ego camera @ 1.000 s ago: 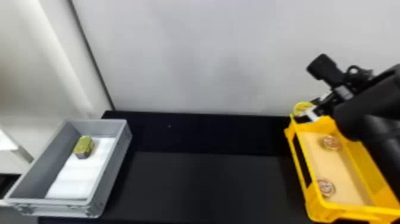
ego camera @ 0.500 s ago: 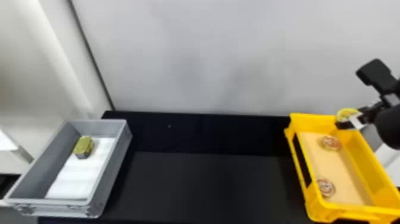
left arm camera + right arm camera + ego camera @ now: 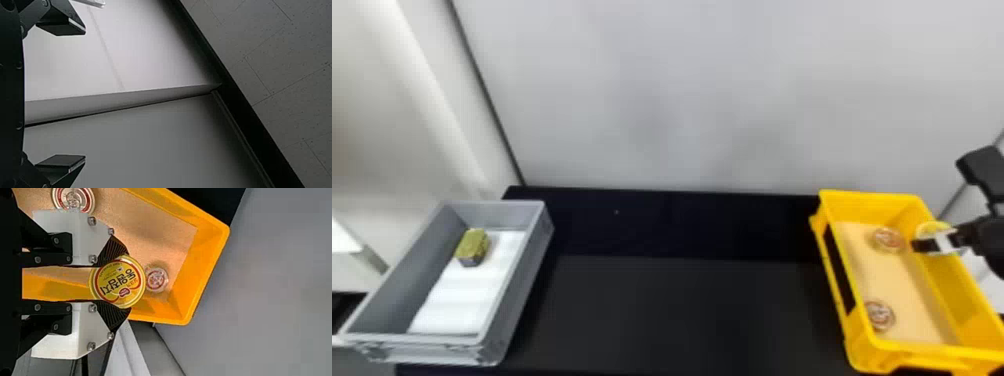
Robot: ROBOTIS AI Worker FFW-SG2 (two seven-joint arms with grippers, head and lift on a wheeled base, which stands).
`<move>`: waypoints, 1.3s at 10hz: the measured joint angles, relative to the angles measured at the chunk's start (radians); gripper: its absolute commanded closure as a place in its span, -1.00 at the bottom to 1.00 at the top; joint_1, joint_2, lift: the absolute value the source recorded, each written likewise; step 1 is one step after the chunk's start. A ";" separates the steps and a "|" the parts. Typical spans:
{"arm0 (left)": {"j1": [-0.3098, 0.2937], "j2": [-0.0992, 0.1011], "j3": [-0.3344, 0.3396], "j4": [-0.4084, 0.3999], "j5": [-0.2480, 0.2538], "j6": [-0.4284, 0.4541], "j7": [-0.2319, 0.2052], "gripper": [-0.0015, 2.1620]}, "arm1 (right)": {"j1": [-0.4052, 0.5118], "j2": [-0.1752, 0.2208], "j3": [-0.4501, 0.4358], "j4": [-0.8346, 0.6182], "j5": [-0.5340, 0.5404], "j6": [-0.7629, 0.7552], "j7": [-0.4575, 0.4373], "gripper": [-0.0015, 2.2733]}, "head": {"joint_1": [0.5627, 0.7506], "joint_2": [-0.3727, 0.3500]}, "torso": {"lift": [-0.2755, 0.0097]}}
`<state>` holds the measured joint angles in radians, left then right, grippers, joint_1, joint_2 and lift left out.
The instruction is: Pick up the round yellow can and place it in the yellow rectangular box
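Round yellow can (image 3: 933, 229): in the head view it has swung from the eleven o'clock corner of the yellow rectangular box (image 3: 874, 204) past the one o'clock corner and come nearer, now at about two o'clock along that box. The right end effector (image 3: 932, 241) carries it, so the pick-up looks done; lowering and letting go remain. Counting there: one black worktop (image 3: 702, 310); one yellow box, holding two lidded cans, a far can (image 3: 887, 240) towards twelve o'clock and a near can (image 3: 879, 316) towards seven; one grey box (image 3: 497, 214) at eight o'clock with one gold-green block (image 3: 472, 246). The left wrist view has the left end effector (image 3: 85, 95) released, nothing between its fingers. The right wrist view confirms one can clasped between two fingertips, overlapping the box's wall; I judge it needs shifting inward before release, lest it catch the rim.
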<state>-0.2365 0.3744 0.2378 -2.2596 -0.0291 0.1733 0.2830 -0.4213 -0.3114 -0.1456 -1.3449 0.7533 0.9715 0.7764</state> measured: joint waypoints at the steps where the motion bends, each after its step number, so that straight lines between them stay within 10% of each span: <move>1: -0.003 0.000 -0.003 0.001 0.000 -0.002 0.000 -0.88 | -0.021 0.014 -0.017 0.073 -0.047 -0.025 -0.057 -0.24 | 0.39 0.18 | 0.91; 7: -0.007 -0.003 -0.008 0.003 0.000 -0.021 -0.002 -0.88 | -0.085 0.008 -0.030 0.349 -0.344 -0.075 -0.259 -0.24 | 0.39 0.18 | 0.91; 13: 0.000 -0.003 -0.002 -0.004 0.000 -0.029 -0.006 -0.88 | -0.053 -0.028 -0.071 0.366 -0.377 -0.066 -0.264 -0.24 | 0.39 0.18 | 0.91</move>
<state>-0.2361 0.3718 0.2361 -2.2635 -0.0292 0.1442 0.2770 -0.4740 -0.3392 -0.2168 -0.9787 0.3760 0.9059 0.5120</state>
